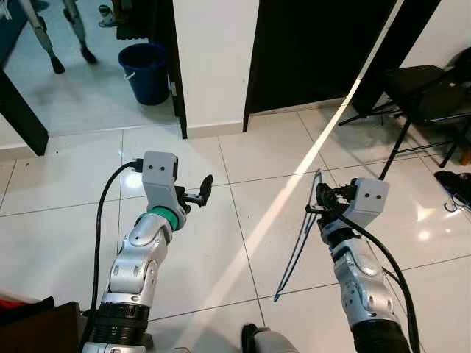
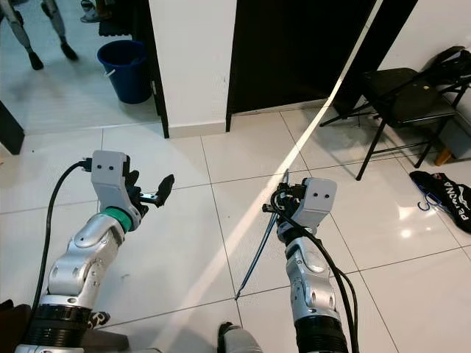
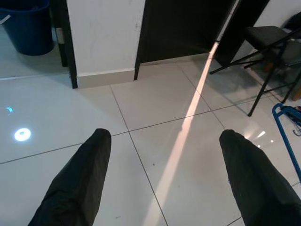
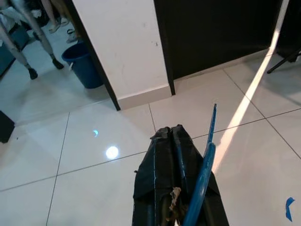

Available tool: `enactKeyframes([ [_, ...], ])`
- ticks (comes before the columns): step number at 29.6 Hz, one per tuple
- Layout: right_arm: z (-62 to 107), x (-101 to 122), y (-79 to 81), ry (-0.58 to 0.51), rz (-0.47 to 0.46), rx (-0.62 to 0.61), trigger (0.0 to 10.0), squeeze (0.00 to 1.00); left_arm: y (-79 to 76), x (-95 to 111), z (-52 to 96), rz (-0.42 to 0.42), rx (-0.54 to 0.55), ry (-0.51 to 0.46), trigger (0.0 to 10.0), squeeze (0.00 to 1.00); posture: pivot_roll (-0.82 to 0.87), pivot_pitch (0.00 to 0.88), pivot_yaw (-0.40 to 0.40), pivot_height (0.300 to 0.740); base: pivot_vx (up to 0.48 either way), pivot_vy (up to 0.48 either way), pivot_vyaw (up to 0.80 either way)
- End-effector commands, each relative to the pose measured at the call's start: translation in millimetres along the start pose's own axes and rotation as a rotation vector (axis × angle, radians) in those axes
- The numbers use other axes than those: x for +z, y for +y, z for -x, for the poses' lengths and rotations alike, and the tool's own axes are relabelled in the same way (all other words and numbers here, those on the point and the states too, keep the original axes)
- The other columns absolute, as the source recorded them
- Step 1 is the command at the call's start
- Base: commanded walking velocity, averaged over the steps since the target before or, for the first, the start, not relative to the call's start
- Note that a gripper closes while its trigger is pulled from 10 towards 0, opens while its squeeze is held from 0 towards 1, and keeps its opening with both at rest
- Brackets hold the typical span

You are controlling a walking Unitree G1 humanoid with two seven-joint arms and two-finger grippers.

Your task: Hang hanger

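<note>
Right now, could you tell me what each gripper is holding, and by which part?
The right gripper clamps the blue hanger near its upper end. The left gripper is open, holding nothing.

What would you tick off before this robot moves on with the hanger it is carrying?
1. Hanger held by right gripper: ok, fingers shut on it.
2. Grip firmness: cannot tell.
3. Left gripper free: ok, open and holding nothing.
4. Rail or hook to hang it on: cannot tell, none seen.
5. Path ahead: blocked by a white wall and a black door past a short stretch of clear floor, with a blue bucket on the left and a black folding chair on the right.
</note>
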State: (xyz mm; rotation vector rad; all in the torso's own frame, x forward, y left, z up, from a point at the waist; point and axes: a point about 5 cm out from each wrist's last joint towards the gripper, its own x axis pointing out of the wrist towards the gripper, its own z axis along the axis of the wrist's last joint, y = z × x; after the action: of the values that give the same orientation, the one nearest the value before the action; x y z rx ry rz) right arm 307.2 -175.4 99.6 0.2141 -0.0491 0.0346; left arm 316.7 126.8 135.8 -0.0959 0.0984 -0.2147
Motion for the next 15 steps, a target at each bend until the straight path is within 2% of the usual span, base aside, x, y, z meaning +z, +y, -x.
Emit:
enactKeyframes([
  [1,3.0,-3.9,-3.0,0.022,-0.007,-0.009,10.0,0.00,0.6,-8.1,1.0,0.016,0.008,0.035,10.0,0.00,-0.02,0.110,0.049,0.740,0.000,-0.390,0.00],
  [15,2.8,-3.0,-4.2,0.025,-0.004,-0.006,10.0,0.00,1.8,-7.0,0.1,0.029,0.022,0.034,10.0,0.00,-0.02,0.109,0.046,0.740,0.000,-0.389,0.00],
])
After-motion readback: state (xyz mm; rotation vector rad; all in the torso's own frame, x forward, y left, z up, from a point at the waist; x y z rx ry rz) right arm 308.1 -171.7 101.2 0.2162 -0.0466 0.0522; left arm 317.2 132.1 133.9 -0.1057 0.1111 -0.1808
